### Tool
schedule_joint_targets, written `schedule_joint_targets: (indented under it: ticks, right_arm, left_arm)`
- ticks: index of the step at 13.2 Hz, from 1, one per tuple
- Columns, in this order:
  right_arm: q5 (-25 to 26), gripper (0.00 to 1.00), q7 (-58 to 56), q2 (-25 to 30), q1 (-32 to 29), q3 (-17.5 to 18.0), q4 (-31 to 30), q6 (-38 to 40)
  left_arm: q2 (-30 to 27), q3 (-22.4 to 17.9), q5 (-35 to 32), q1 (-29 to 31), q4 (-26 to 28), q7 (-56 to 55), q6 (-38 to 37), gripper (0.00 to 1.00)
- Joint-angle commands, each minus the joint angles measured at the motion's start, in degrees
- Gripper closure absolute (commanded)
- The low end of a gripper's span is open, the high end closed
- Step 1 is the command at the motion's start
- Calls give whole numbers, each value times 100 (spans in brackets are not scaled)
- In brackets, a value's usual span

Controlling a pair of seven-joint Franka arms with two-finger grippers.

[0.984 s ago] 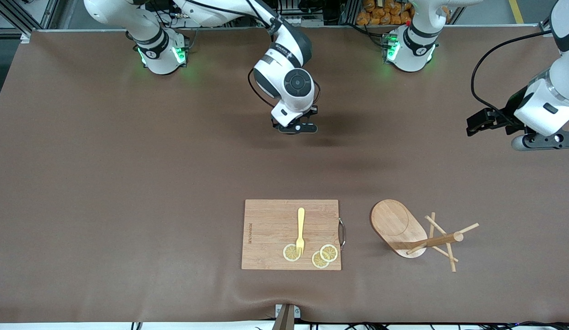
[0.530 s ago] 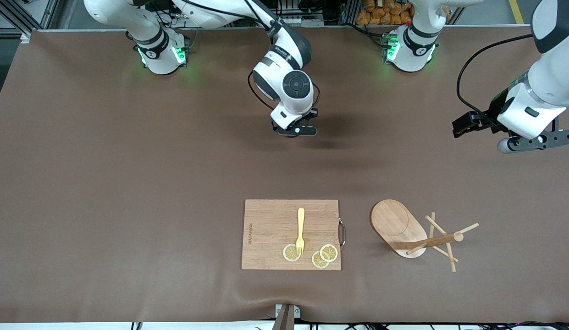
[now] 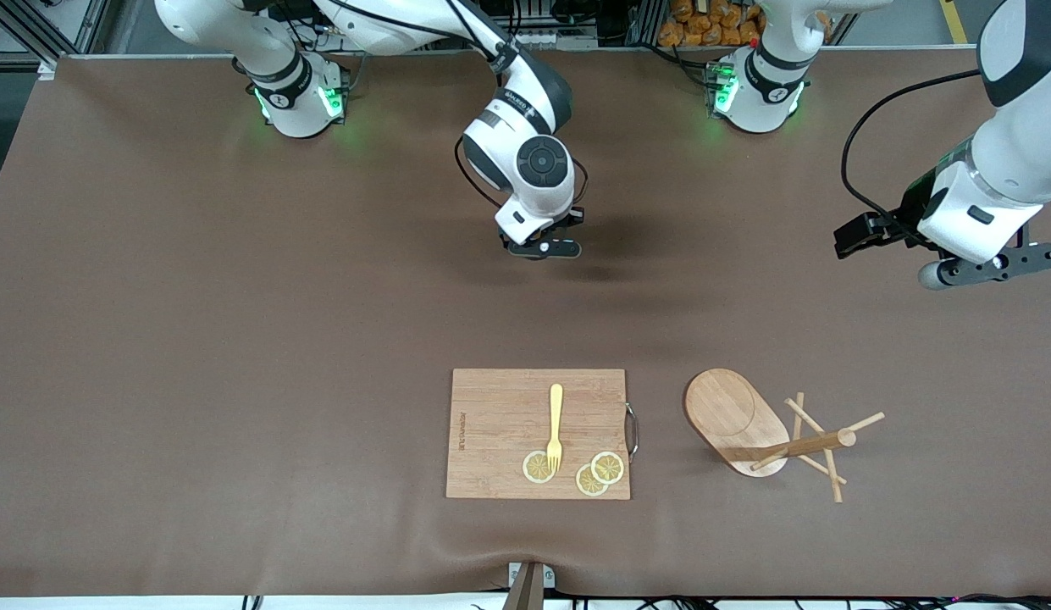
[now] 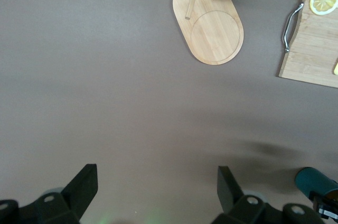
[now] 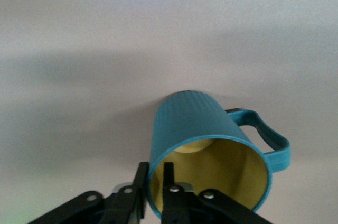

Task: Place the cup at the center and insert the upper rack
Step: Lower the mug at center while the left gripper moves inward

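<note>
The dark teal cup with a yellowish inside hangs from my right gripper, which is shut on its rim, one finger inside and one outside. In the front view that gripper is low over the middle of the table and hides the cup. The cup also shows in the left wrist view. The bamboo mug tree stands upright, nearer the front camera, its post pointing up. My left gripper is open and empty over bare table.
A rectangular wooden cutting board with a metal handle lies beside the mug tree, toward the right arm's end. On it lie a yellow fork and three lemon slices. A brown mat covers the table.
My left arm has swung in from the table's edge toward the middle. My right gripper has shifted slightly with the cup. The mug tree and board have not moved.
</note>
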State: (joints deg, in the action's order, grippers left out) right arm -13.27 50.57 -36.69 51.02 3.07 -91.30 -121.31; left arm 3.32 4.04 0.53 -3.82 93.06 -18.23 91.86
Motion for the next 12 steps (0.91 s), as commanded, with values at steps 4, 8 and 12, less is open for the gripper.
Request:
schedule_joint_targets:
  ticks: [4, 8, 12]
  right_arm:
    - [0, 52, 330, -111, 22, -43, 217, -24]
    - [-61, 43, 418, -76, -4, -34, 340, -16]
    - [-202, 25, 348, 345, -460, -34, 525, 212]
  left_arm:
    - [2, 52, 87, 13, -95, -391, -81, 0]
    - [2, 176, 87, 22, -95, -856, -81, 0]
    - [2, 237, 87, 31, -95, -1059, -90, 0]
